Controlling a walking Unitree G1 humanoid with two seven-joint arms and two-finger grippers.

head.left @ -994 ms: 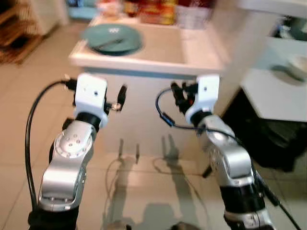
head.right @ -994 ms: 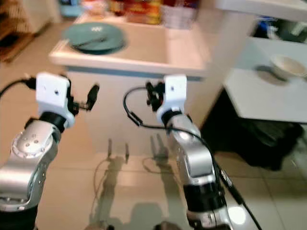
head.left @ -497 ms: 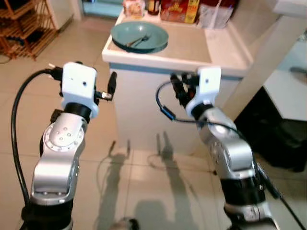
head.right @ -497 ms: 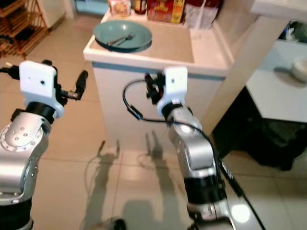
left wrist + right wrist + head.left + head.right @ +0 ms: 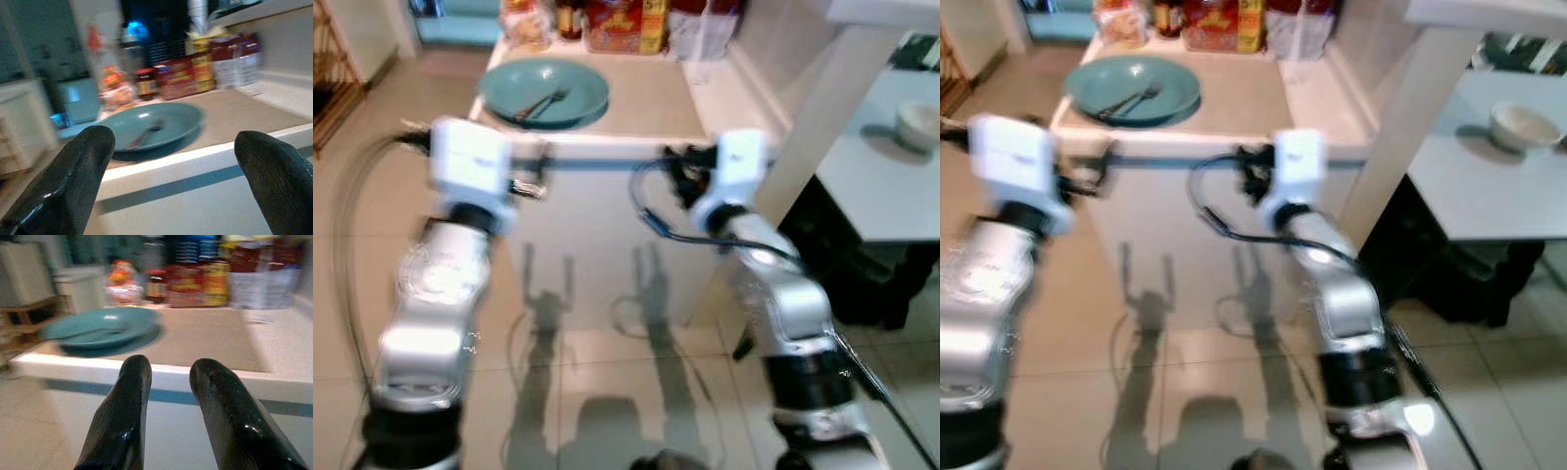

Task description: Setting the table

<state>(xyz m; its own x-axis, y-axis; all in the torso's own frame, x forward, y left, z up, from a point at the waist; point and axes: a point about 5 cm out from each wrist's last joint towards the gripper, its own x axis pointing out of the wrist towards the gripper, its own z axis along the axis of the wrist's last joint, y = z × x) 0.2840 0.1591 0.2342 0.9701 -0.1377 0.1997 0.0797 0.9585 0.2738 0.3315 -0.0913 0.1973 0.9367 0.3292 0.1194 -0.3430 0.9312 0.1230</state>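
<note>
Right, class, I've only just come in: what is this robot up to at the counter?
The robot faces a white counter with both arms raised and nothing in hand. A teal plate with cutlery lying on it sits near the counter's front edge; jars and boxes line the back. The left tool is wide open, aimed at the plate. The right tool has its fingers close together, holding nothing, level with the counter edge. A white bowl rests on a side table to the right.
</note>
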